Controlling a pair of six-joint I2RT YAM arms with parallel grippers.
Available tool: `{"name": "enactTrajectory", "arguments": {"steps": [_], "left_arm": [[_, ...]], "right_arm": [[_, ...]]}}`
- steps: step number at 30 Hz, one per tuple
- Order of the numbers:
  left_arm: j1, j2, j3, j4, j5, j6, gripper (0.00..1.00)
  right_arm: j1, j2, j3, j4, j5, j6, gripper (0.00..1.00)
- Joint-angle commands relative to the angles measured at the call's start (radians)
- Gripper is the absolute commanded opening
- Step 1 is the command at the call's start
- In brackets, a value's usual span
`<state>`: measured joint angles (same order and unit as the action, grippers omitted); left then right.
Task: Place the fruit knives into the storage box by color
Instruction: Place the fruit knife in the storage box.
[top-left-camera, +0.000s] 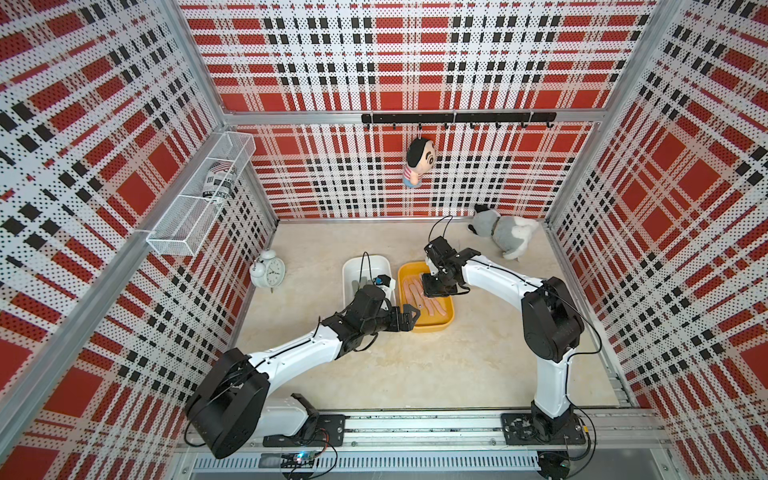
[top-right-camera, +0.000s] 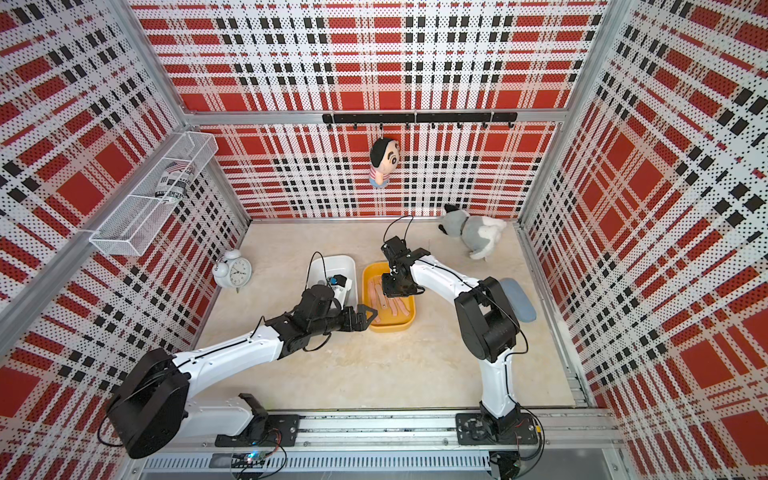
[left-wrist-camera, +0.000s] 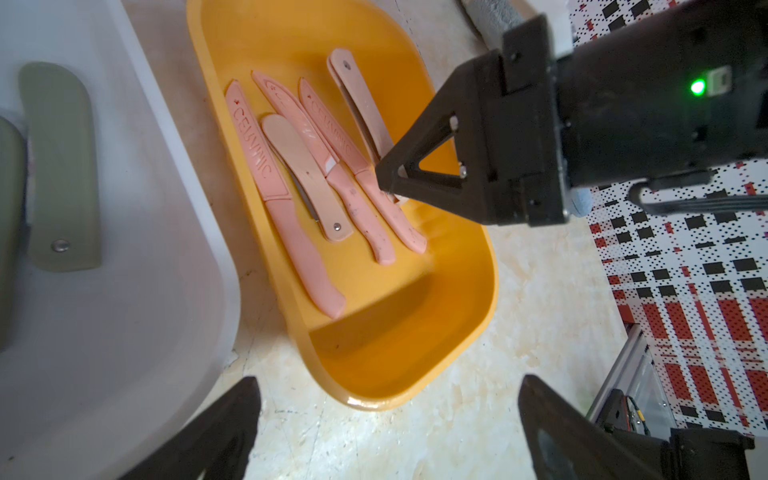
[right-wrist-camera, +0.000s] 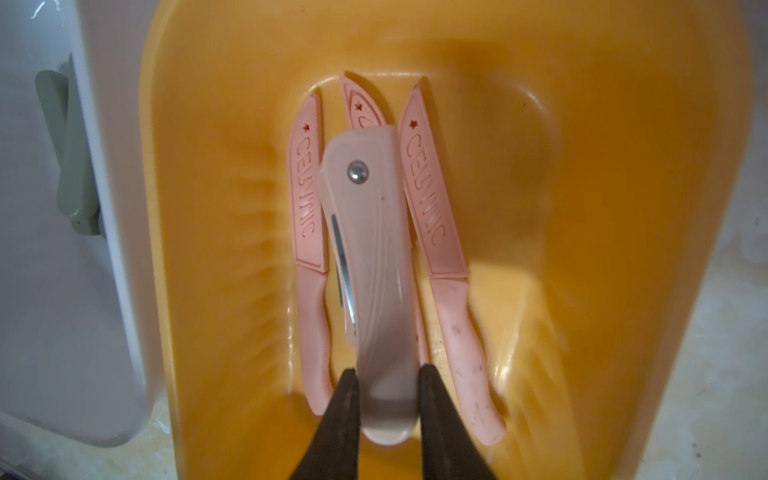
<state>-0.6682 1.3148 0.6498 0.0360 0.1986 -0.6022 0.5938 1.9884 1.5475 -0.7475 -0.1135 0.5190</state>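
Both top views show an orange storage box (top-left-camera: 441, 325) (top-right-camera: 390, 329) beside a white one (top-left-camera: 353, 266). Several salmon pink fruit knives (left-wrist-camera: 286, 216) lie side by side in the orange box (left-wrist-camera: 415, 374). My right gripper (right-wrist-camera: 386, 390) (top-left-camera: 432, 287) is shut on the end of a paler pink folding knife (right-wrist-camera: 365, 257) (left-wrist-camera: 358, 95), held low over the other pink knives. Sage green knives (left-wrist-camera: 62, 166) rest in the white box (left-wrist-camera: 145, 257). My left gripper (left-wrist-camera: 388, 382) (top-left-camera: 409, 316) is open and holds nothing, well above the table by the orange box's near end.
An alarm clock (top-left-camera: 268, 272) stands left of the white box. A grey plush dog (top-left-camera: 505, 232) lies at the back right. A doll (top-left-camera: 419, 162) hangs from the hook rail, and a wire basket (top-left-camera: 199, 195) is fixed to the left wall. A blue-grey pad (top-right-camera: 517, 299) lies behind the right arm.
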Motion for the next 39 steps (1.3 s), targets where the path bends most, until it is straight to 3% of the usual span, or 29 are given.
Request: {"name": "enactTrajectory", "arguments": {"steps": [1, 17, 26, 39], "left_arm": [[0.002, -0.008, -0.015, 0.030, 0.007, -0.005, 0.98], [0.002, -0.007, -0.018, 0.032, 0.003, -0.001, 0.98], [0.004, -0.013, -0.018, 0.027, -0.001, 0.002, 0.98], [0.021, -0.046, 0.037, -0.042, -0.035, 0.027, 0.98]], "right_arm": [[0.005, 0.029, 0.024, 0.014, 0.014, 0.003, 0.23], [-0.006, 0.066, 0.029, 0.022, 0.012, -0.002, 0.27], [-0.005, 0.047, 0.030, 0.019, 0.013, 0.003, 0.50], [-0.003, 0.008, 0.119, -0.023, 0.009, -0.003, 0.53]]}}
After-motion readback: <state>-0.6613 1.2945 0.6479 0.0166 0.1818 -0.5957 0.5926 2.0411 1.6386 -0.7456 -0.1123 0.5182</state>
